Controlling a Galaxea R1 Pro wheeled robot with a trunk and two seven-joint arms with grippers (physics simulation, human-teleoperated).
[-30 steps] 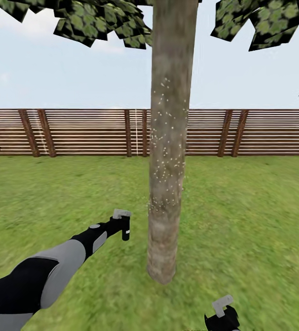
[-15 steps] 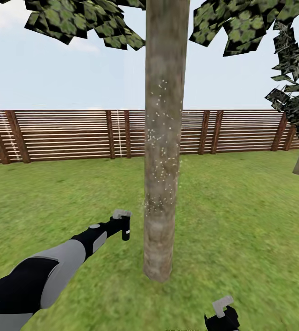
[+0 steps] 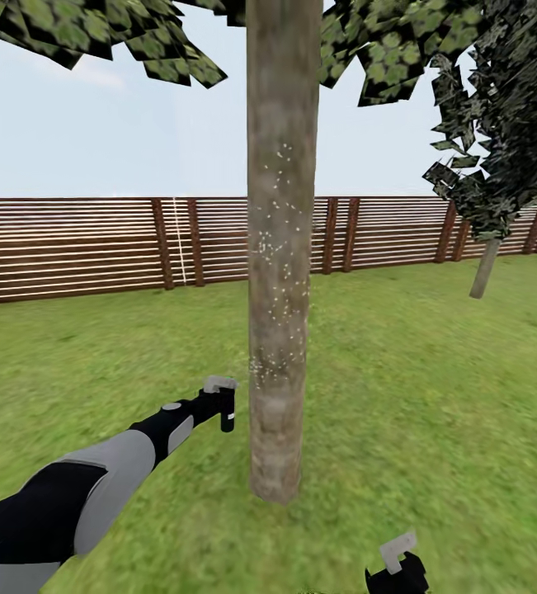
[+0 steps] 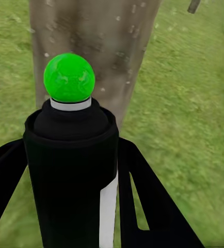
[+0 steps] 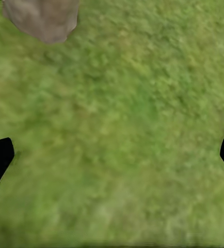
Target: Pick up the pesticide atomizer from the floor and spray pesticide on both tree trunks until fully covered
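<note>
A thick grey-brown tree trunk [image 3: 278,330] rises from the lawn just ahead in the head view, and white pesticide specks [image 3: 280,239] dot its middle stretch. My left gripper [image 3: 223,404] reaches toward the trunk's left side and is shut on the pesticide atomizer [image 3: 227,419]. In the left wrist view the atomizer [image 4: 70,170] is a dark bottle with a green ball on top, held between black fingers [image 4: 148,201] and pointing at the speckled trunk [image 4: 91,36]. My right gripper [image 3: 396,569] hangs low at the right, open over grass [image 5: 112,155]. A second tree [image 3: 484,268] stands far right.
A brown slatted fence [image 3: 78,247] closes the lawn behind the trees. The second tree's dark leaves [image 3: 507,107] hang at the upper right. Open grass [image 3: 433,396] lies between the two trunks. The near trunk's base [image 5: 42,18] shows in the right wrist view.
The head view has swung to the right, so trunk and fence sit further left in the picture and the second tree has come into sight. Both arms keep their pose.
</note>
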